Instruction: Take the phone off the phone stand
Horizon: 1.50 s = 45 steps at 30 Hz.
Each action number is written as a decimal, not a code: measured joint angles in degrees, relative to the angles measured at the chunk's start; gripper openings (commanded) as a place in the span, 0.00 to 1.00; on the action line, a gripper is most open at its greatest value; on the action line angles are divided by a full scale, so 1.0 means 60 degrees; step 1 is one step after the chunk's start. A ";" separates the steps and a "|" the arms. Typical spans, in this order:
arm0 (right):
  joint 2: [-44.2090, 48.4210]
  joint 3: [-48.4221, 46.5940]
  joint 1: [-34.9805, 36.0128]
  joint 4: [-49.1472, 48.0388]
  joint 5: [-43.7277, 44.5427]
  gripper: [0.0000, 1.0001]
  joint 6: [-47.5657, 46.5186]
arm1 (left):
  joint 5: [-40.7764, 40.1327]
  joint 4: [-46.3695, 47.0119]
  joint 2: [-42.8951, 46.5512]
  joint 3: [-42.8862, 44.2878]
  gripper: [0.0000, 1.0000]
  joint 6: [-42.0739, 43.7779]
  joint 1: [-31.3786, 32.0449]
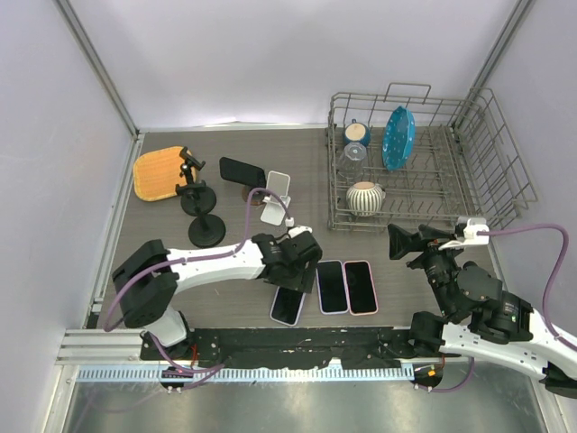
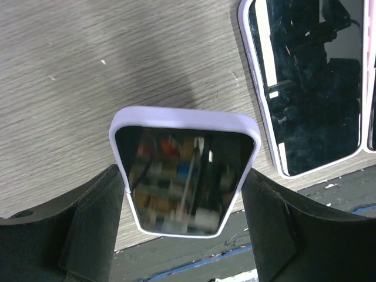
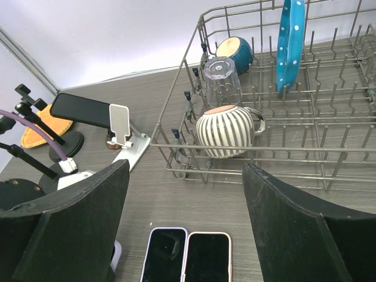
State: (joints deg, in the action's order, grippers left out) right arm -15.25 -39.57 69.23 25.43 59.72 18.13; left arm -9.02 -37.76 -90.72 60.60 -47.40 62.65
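A phone in a lavender case (image 1: 288, 305) is held tilted, screen up, near the table's front edge, left of two other phones. My left gripper (image 1: 294, 272) is over its far end. In the left wrist view my left gripper (image 2: 183, 176) has both fingers against the long edges of this phone (image 2: 185, 170). The white phone stand (image 1: 278, 195) is empty, and it also shows in the right wrist view (image 3: 120, 126). A black phone (image 1: 242, 170) sits on another stand behind it. My right gripper (image 1: 403, 242) is open and empty above the table; the right wrist view (image 3: 185, 167) shows its fingers wide apart.
A lavender-cased phone (image 1: 331, 286) and a pink-cased phone (image 1: 360, 286) lie side by side. A wire dish rack (image 1: 491, 194) holds a striped mug (image 1: 364, 196), a glass, a blue cup and a blue plate. Two black tripod stands (image 1: 204, 229) and a wooden board (image 1: 160, 173) stand at left.
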 measured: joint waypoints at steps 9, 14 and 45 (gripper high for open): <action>0.0153 0.0000 0.0000 0.0062 0.0040 0.83 0.0109 | -0.0335 0.0667 -0.0532 -0.0313 0.59 -0.0820 0.0248; 0.0284 0.0000 0.0000 0.0069 0.0044 0.83 0.0186 | -0.0601 0.0976 -0.0550 -0.0568 0.61 -0.1198 0.0244; 0.0503 0.0007 0.0015 0.0142 0.0186 0.83 0.0324 | -0.0659 0.1384 0.0401 -0.1348 1.00 -0.1982 0.0240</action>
State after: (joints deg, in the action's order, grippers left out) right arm -12.23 -39.53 69.32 26.28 60.84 20.08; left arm -12.97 -29.45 -88.31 52.51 -59.29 64.10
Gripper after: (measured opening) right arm 0.827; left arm 0.992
